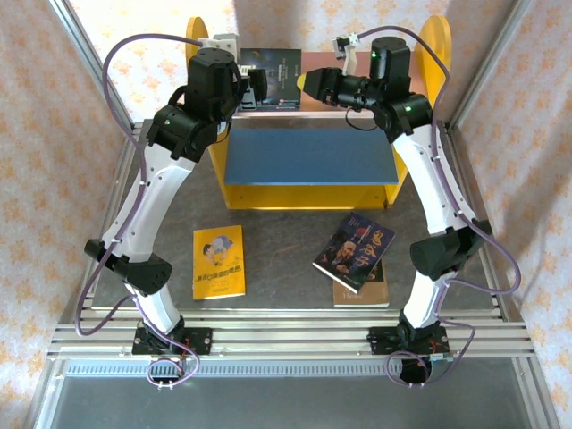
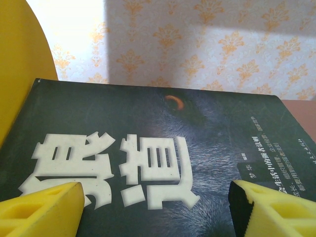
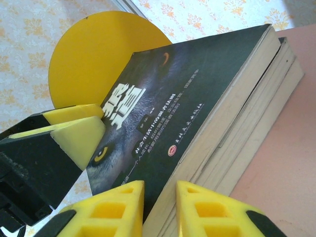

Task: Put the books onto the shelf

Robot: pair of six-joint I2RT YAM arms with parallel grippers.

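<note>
A dark book (image 1: pixel 273 70) with white Chinese characters lies flat on the pink upper board (image 1: pixel 323 105) of the shelf (image 1: pixel 308 165), on top of more books (image 3: pixel 279 91). My left gripper (image 2: pixel 155 210) is open, its fingers (image 2: pixel 44 210) spread wide across the cover (image 2: pixel 163 128); one of them shows against the cover in the right wrist view too. My right gripper (image 3: pixel 160 207) is at the book's right edge (image 3: pixel 217 123). Its jaws stand close together, one over the cover and one over the page edges. A pinch cannot be made out.
On the table lie a yellow book (image 1: pixel 218 261) at the front left and a dark blue book (image 1: pixel 355 250) resting on a brown book (image 1: pixel 362 290) at the front right. The shelf's yellow side panels (image 1: pixel 436 40) rise beside both grippers. Patterned walls close in the sides.
</note>
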